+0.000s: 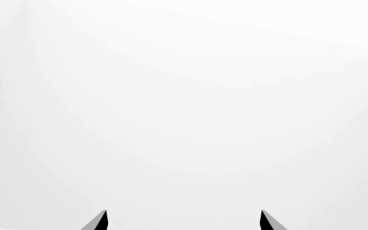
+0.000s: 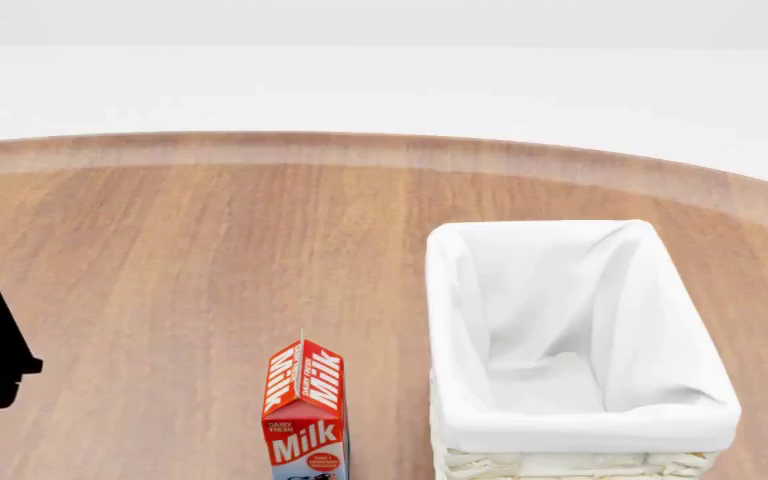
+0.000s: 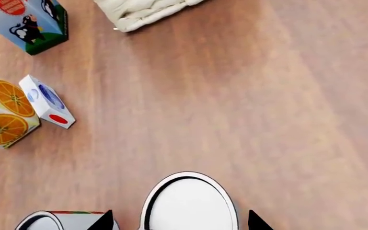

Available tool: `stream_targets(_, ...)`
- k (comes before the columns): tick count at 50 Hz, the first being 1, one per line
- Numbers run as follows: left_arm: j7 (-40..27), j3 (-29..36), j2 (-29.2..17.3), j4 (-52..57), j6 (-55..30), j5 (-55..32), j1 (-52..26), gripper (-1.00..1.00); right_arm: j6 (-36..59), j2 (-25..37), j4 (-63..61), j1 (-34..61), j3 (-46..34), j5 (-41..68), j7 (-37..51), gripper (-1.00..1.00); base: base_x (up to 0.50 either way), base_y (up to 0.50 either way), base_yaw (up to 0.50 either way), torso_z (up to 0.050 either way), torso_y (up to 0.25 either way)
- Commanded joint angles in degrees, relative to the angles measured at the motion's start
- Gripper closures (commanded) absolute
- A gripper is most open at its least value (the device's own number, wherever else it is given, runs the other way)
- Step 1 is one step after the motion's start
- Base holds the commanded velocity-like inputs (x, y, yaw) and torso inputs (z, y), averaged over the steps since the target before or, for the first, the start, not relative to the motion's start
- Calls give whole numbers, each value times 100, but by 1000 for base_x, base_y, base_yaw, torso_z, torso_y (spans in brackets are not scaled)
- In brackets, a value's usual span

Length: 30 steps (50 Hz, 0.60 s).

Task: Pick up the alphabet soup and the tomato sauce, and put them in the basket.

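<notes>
head view | basket (image 2: 584,420) holds only liner | R tool (image 3: 180,221) jaws apart astride can lid (image 3: 189,203) | L tool (image 1: 184,221) jaws apart, holding nothing

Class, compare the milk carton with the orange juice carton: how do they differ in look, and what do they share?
The milk carton is red with white lettering; the orange juice carton is yellow with orange slices. The milk carton's lower panel, in the right wrist view, is blue with a cow; the juice carton shows no animal. Both are printed cartons on the wooden table.

a bare simulated test scene, not a lived-in room: a round wooden counter (image 2: 197,260) floats in blank white, set with groceries: a milk carton (image 2: 307,415), an orange juice carton (image 3: 2,112), and a lined wicker basket (image 2: 571,425).
</notes>
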Motion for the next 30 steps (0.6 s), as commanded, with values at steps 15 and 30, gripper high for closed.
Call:
stream_targets(15, -32, 42, -40, -9, 25, -2, 7, -100, -74, -127, 376, 147, -84, -36, -215, -100, 0, 0, 0, 0, 0)
stream_targets(30, -45, 80, -49, -19, 60, 9, 22, -100, -88, -217, 603, 231, -155, -52, -322, -100, 0, 0, 0, 0, 0)
